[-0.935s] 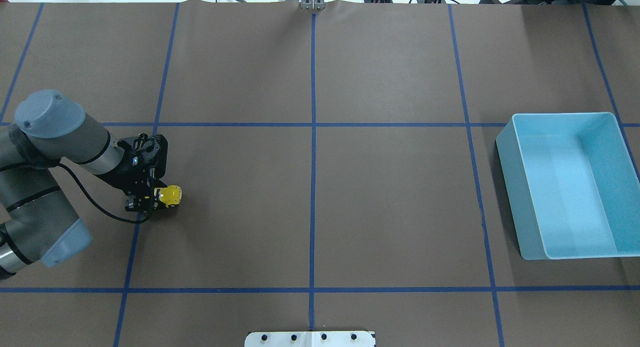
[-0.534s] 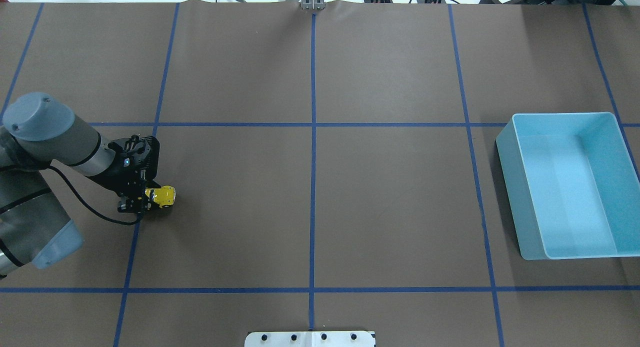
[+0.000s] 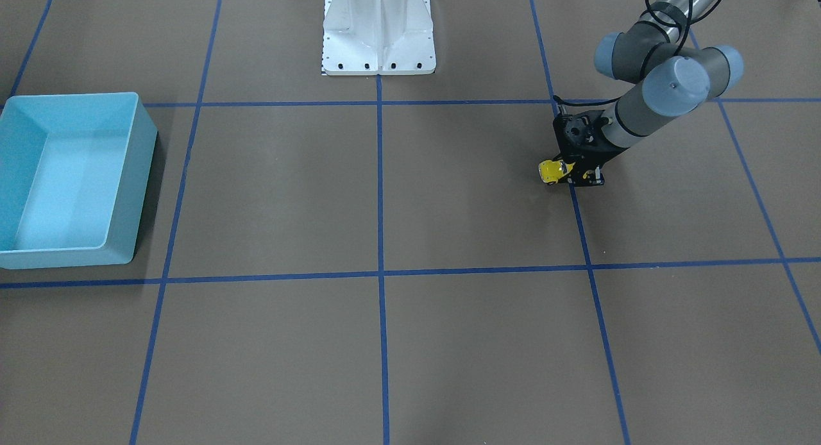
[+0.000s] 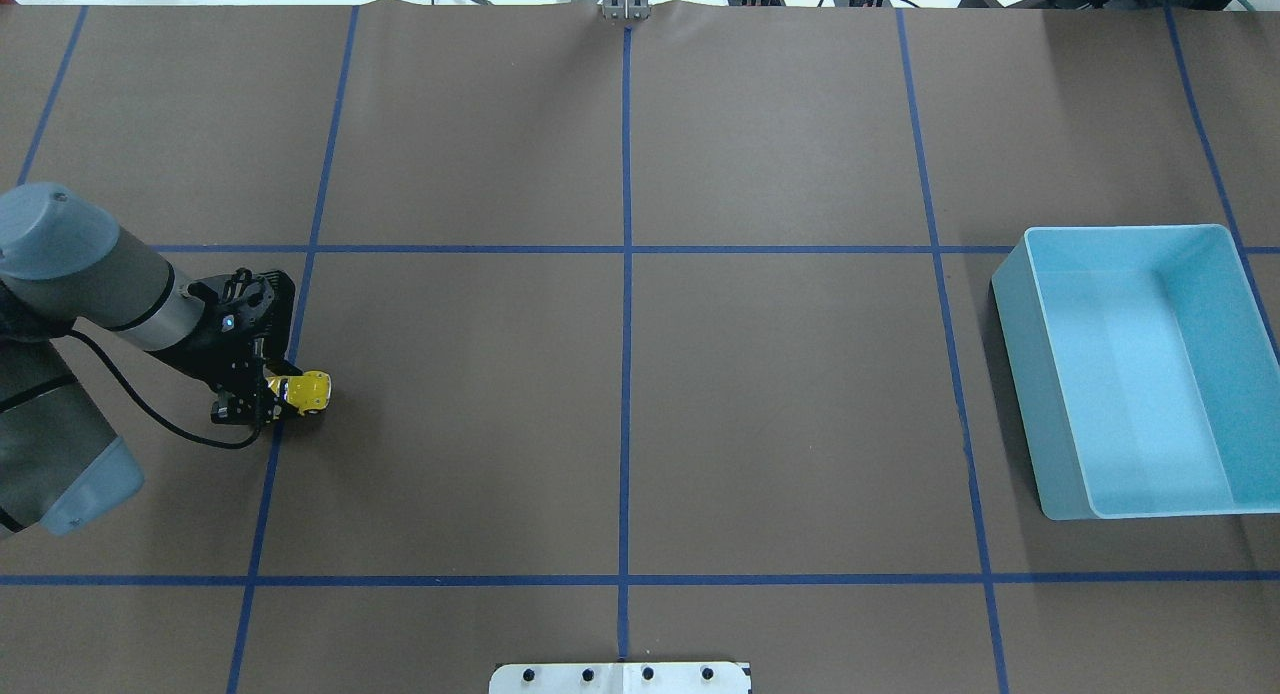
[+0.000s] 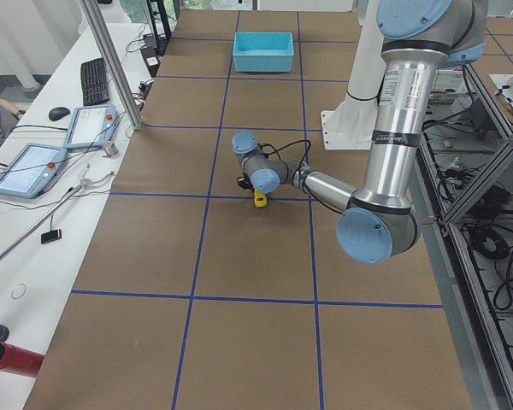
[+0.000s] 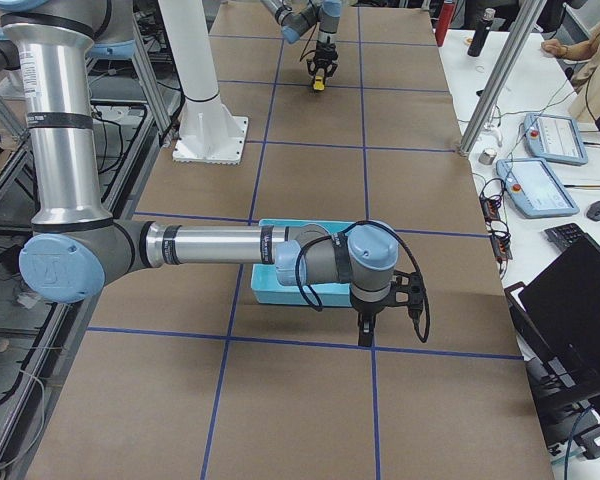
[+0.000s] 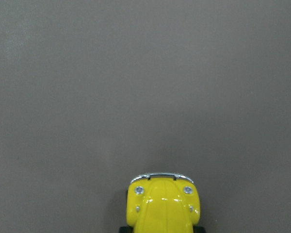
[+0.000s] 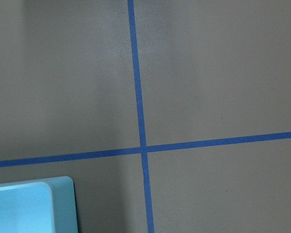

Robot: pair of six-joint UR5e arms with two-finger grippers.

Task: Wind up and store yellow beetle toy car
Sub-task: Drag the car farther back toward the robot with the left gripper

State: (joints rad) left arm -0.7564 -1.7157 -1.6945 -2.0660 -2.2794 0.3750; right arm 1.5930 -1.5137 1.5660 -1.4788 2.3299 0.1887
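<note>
The yellow beetle toy car sits on the brown table at the left, its nose pointing toward the table's middle. My left gripper is shut on its rear, low at the table surface. The front view shows the car sticking out of the gripper. The left wrist view shows only the car's yellow nose at the bottom edge. The light-blue bin stands empty at the far right. My right gripper points down beside the bin; I cannot tell whether it is open or shut.
Blue tape lines grid the brown table. The white robot base stands at the robot's edge. A corner of the bin shows in the right wrist view. Tablets and a keyboard lie off the table.
My left gripper has moved left along the table with the yellow car in it, dragging the car backward. The bin has not moved.
</note>
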